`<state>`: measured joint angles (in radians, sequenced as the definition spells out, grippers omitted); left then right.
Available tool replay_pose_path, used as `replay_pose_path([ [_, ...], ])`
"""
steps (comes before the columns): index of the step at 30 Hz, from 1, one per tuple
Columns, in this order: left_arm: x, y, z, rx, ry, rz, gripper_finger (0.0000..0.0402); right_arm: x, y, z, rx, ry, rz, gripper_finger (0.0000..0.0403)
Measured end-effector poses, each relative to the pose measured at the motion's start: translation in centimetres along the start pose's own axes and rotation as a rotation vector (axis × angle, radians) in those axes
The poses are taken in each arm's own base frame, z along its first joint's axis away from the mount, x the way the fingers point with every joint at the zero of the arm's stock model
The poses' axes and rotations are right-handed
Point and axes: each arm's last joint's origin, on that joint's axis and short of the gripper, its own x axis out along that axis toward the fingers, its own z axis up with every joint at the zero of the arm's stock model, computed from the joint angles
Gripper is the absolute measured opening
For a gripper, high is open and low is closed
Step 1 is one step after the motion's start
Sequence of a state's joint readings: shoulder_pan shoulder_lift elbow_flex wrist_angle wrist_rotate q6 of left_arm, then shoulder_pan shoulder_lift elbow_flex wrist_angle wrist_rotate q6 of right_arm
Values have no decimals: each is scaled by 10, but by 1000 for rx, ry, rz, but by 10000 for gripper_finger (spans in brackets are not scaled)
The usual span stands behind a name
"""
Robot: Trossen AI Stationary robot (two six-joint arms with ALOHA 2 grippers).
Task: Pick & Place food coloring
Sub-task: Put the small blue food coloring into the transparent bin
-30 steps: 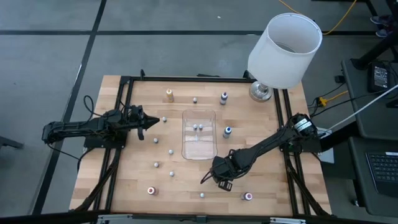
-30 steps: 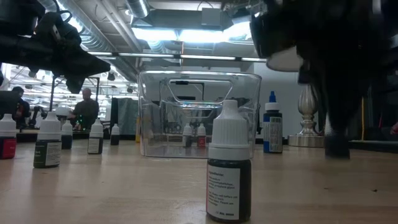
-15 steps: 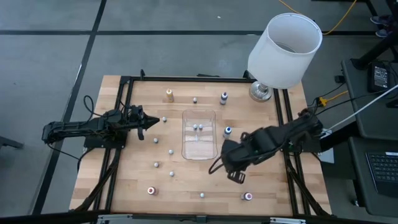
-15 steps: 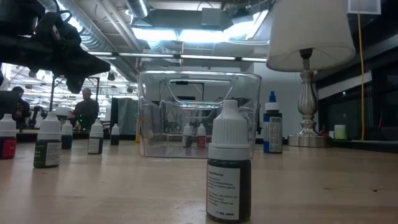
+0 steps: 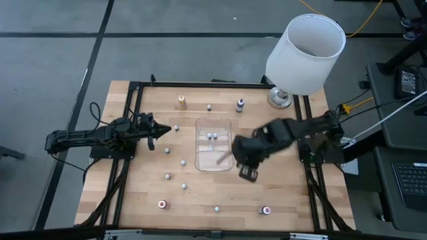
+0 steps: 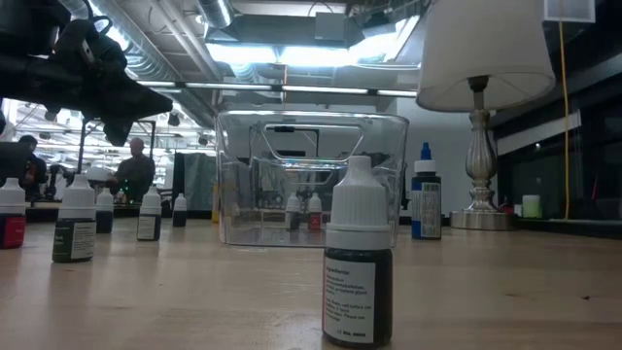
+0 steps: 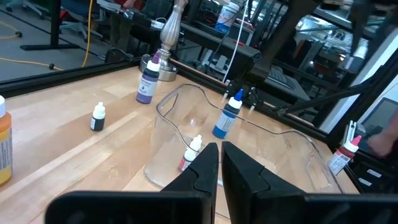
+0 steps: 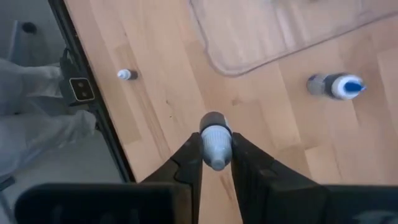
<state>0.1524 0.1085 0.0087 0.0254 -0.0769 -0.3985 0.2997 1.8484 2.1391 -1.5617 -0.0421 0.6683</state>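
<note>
Many tiny food coloring bottles stand scattered on the wooden table (image 5: 147, 193). Two stand inside the clear tray (image 5: 213, 160) at its middle. My right gripper (image 5: 247, 172) hangs high above the table by the tray's right edge, shut on one bottle (image 8: 213, 119) with a whitish-grey cap. It is out of the low view. My left gripper (image 5: 160, 131) waits shut and level at the table's left, pointing at the tray (image 7: 180, 112). It also shows at the upper left of the low view (image 6: 117, 97). My right gripper pinches the bottle between its two fingers (image 8: 189, 155), one on each side of the whitish-grey cap (image 8: 216, 142). The fingers come from above, pointing steeply down. The bottle hangs cap up, its dark body below the fingertips, lifted well clear of the table.
A big white lamp (image 5: 305, 53) stands at the far right corner. A blue-capped bottle (image 8: 336, 86) stands right of the tray. Orange (image 5: 181, 102) and purple (image 5: 240, 104) bottles stand near the far edge, red-topped ones (image 5: 161, 204) near the front. A dark bottle (image 6: 357, 262) stands close to the low camera.
My right gripper has risen high off the table with the bottle, leaving the low view upward. It has also gone toward the far edge, from the near right area up to the tray's right side. The bottle is now lifted clear.
</note>
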Motion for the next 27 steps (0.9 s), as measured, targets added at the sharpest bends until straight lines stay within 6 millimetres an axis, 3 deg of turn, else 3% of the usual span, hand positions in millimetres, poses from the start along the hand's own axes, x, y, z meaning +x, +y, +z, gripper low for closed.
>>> replay_pose_path([
  [7, 0, 0, 0, -6, 0, 0, 18, -2, -46, 46, -57, -108, 64, 67],
  [13, 0, 0, 0, -36, 0, 0, 18, -12, -76, 68, -82, -161, 35, 67],
  [17, 0, 0, 0, -36, -2, 2, 18, -12, -85, 79, -107, -163, -21, 68],
  [27, 0, 0, 0, -37, -1, 3, 18, -9, -90, 85, -124, -155, -89, 72],
])
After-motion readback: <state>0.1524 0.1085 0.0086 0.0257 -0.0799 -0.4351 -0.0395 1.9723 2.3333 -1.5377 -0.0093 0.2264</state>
